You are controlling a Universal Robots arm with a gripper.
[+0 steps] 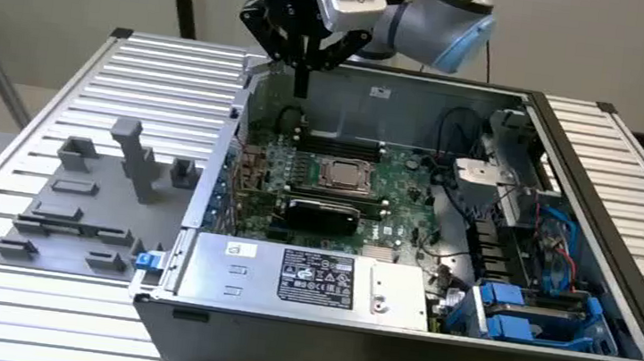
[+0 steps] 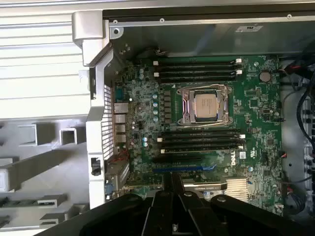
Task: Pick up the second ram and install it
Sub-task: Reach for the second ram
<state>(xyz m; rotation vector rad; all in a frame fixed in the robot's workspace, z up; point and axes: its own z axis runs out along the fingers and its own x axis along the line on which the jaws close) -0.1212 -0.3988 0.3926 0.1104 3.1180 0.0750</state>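
Note:
My gripper (image 1: 301, 84) hangs above the far left corner of the open computer case (image 1: 610, 175), with its dark fingers (image 2: 166, 194) pressed together and nothing visible between them. It is shut. Below it lies the green motherboard (image 2: 256, 98) with the CPU socket (image 2: 205, 104) in the middle and black memory slots (image 2: 197, 69) on both sides of the socket. A thin dark-green strip (image 2: 34, 201), which looks like the second ram, lies in the grey fixture (image 1: 68, 208) outside the case, well away from the gripper.
The case stands on a ribbed metal table (image 1: 43, 97). Inside it are a power supply (image 1: 312, 278), blue drive brackets (image 1: 523, 314) and cable bundles (image 1: 498, 217) at the exterior view's right. An upright grey post (image 1: 133, 156) rises from the fixture.

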